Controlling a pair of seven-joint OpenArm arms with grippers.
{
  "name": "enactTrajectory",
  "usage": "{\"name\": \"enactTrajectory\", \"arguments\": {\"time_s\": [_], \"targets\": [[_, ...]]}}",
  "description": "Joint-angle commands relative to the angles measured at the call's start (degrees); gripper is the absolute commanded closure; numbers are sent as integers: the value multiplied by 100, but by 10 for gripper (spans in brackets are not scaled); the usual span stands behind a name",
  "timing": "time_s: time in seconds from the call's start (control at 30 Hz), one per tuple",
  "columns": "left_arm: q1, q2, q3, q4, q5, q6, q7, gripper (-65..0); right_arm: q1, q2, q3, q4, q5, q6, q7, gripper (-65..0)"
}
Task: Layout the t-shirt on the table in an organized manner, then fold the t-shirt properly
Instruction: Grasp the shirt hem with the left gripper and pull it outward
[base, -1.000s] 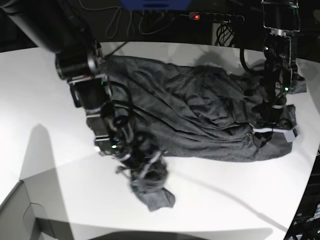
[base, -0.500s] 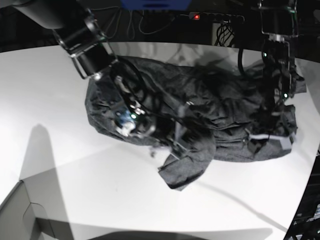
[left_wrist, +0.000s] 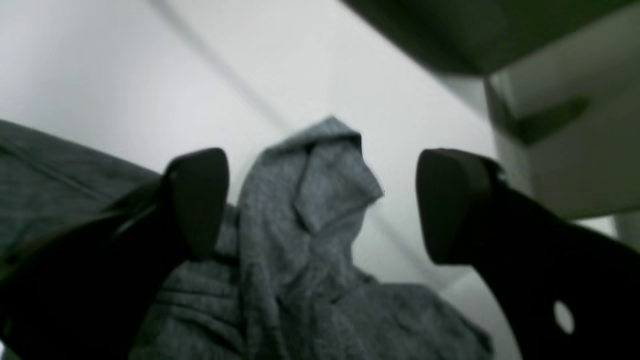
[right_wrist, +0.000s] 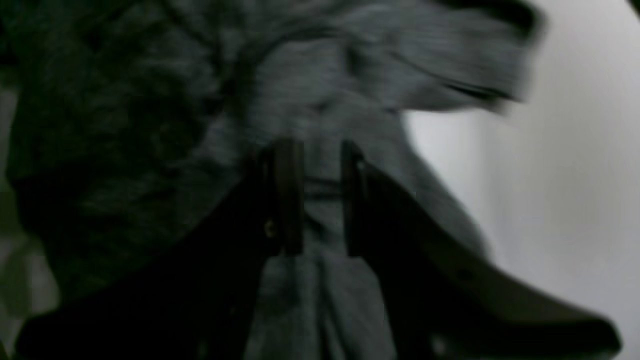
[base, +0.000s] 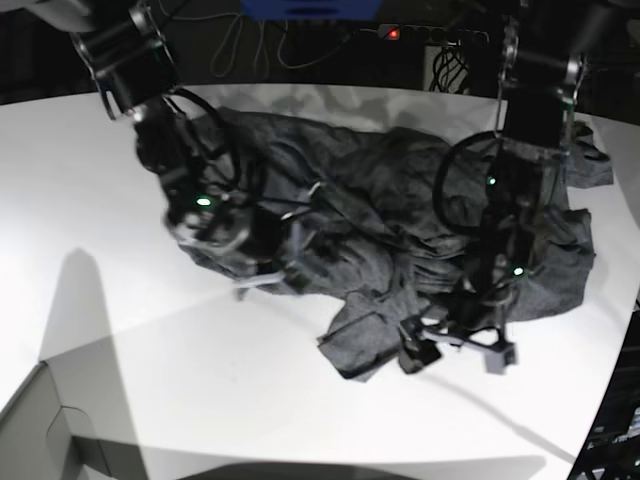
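The dark grey t-shirt (base: 390, 220) lies bunched and creased across the white table (base: 100, 200), with one folded corner (base: 365, 345) sticking out toward the front. My left gripper (base: 455, 348) hovers just right of that corner. In the left wrist view it (left_wrist: 320, 200) stands wide open, a peaked fold of t-shirt (left_wrist: 310, 210) loose between the fingers. My right gripper (base: 272, 268) hovers well above the shirt's left part. Blurred in the right wrist view, its fingers (right_wrist: 287, 195) stand slightly parted over creased t-shirt (right_wrist: 150, 125) cloth.
A grey box corner (base: 50, 430) juts in at the front left and shows again as a grey box (left_wrist: 560, 150) behind the left gripper. Cables and a power strip (base: 430, 35) lie beyond the far edge. The table's curved edge (base: 600, 390) runs close on the right.
My left gripper has let go of the shirt's right side, opened wide and swung to the front corner. My right gripper has moved left, its jaws parting.
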Motion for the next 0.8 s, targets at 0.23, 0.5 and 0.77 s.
{"name": "enactTrajectory", "arguments": {"time_s": [0.23, 0.5, 0.77], "targets": [[-644, 708, 18, -1264, 45, -85, -100, -578, -670, 190, 1063, 760, 75, 6, 60, -156], [-864, 1121, 142, -1370, 916, -94, -73, -334, -1294, 198, 1704, 980, 75, 6, 60, -156], [-908, 1138, 142, -1387, 995, -50, -108, -347, -1602, 198, 2056, 980, 75, 15, 87, -156]]}}
